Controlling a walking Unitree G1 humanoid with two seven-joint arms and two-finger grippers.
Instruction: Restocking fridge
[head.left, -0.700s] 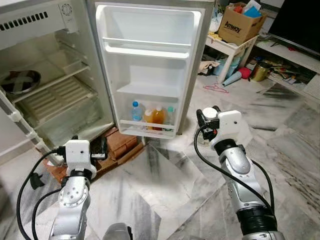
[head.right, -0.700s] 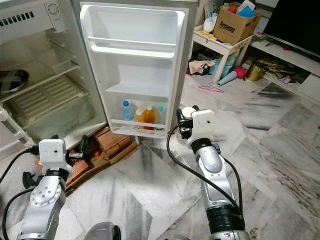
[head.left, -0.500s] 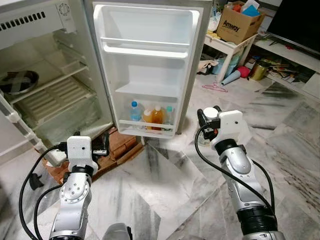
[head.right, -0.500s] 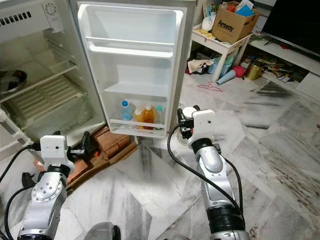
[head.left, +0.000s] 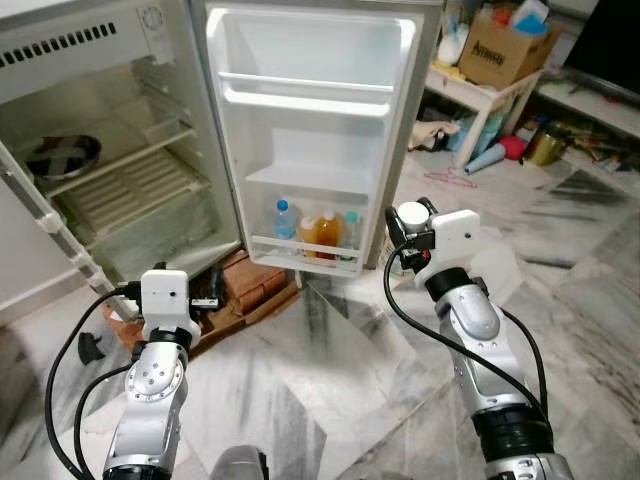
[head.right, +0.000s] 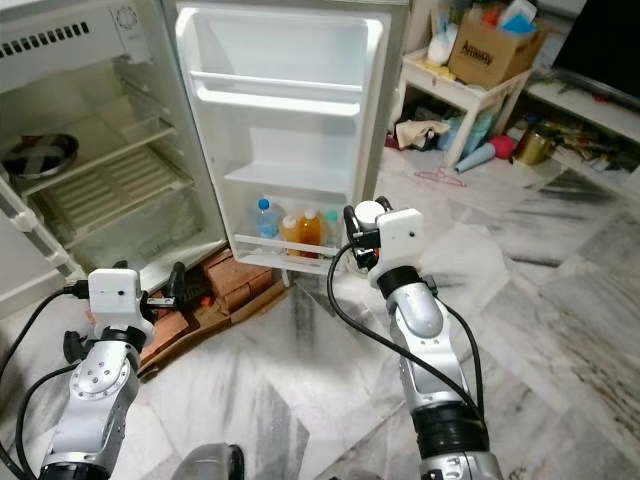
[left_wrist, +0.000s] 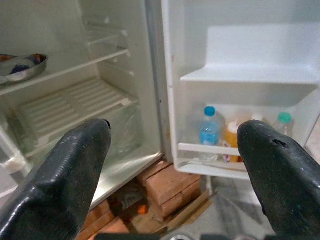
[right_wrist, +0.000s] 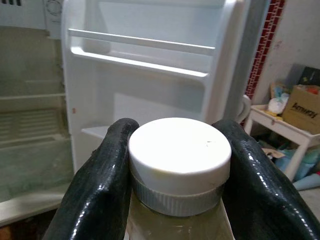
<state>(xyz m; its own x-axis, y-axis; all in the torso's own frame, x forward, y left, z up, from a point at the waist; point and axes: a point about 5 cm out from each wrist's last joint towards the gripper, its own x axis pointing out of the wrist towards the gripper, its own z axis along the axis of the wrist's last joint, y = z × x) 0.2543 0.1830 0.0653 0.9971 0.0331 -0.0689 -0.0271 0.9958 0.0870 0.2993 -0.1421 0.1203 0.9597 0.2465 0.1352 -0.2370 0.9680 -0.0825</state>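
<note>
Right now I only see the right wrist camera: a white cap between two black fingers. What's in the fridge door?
Observer: Bottles stand in the bottom door shelf: a blue-capped water bottle and an orange juice bottle.
Operator: Is the other arm holding anything?
Observer: No, the left gripper is open, pointing at the fridge.
Operator: Anything inside the fridge itself?
Observer: A metal bowl sits on a shelf inside.
</note>
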